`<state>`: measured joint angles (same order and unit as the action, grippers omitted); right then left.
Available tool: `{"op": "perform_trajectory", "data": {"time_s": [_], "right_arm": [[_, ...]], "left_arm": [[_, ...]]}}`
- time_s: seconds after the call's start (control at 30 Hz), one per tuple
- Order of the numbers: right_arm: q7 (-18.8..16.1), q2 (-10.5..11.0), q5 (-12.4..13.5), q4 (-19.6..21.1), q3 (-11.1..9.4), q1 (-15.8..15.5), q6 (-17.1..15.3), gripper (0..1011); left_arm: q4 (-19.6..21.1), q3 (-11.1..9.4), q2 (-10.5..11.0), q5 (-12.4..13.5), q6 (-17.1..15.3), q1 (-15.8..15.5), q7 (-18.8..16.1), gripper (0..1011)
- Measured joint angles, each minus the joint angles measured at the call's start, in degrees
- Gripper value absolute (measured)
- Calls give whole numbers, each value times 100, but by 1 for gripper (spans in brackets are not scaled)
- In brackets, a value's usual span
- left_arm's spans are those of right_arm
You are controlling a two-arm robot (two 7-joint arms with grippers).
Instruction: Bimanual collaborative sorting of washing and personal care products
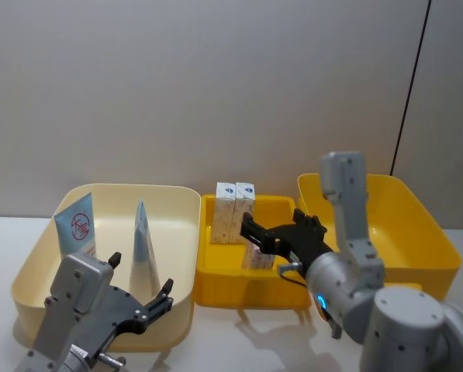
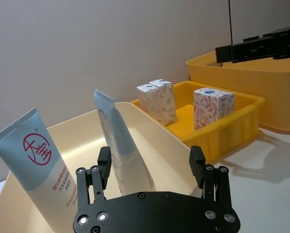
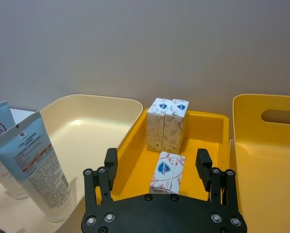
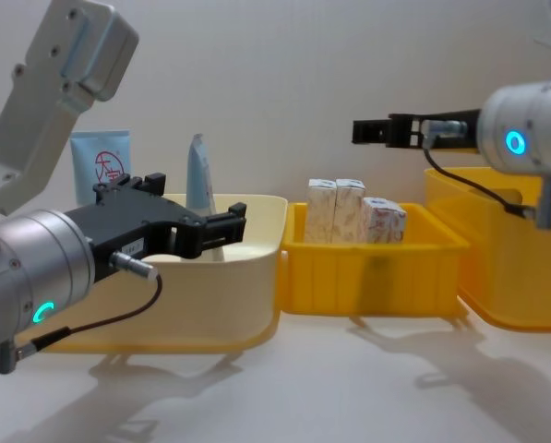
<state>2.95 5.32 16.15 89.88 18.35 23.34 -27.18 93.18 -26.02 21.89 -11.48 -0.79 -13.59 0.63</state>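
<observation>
While the left pincer [image 1: 142, 273] gapes empty at six o'clock of the tubes [image 1: 144, 244], the right pincer [image 1: 251, 234] hovers released over the cartons [image 1: 235, 209].

Three bins stand in a row on the worktop [image 1: 239, 335].
- Left bin [image 1: 181, 256]: one tube [image 1: 76, 229] upright at the left wall, a second tube [image 1: 143, 248] to its right.
- Middle bin [image 1: 235, 293]: a pair of cartons [image 1: 235, 213] touching at the back, a third carton [image 3: 167, 171] just before them.
- Right bin [image 1: 421, 232]: beside the middle bin.
</observation>
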Motion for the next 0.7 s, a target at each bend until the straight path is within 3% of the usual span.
{"op": "perform_trajectory", "data": {"time_s": [0.5,0.7], "right_arm": [[400,-427,-109,-671,9,621,-1027,1001],[534,-546,-129,-887,-54,716,-1221,1001]], "left_arm": [[0,0,0,0,0,0,0,1000],[0,0,0,0,0,0,0,1000]]}}
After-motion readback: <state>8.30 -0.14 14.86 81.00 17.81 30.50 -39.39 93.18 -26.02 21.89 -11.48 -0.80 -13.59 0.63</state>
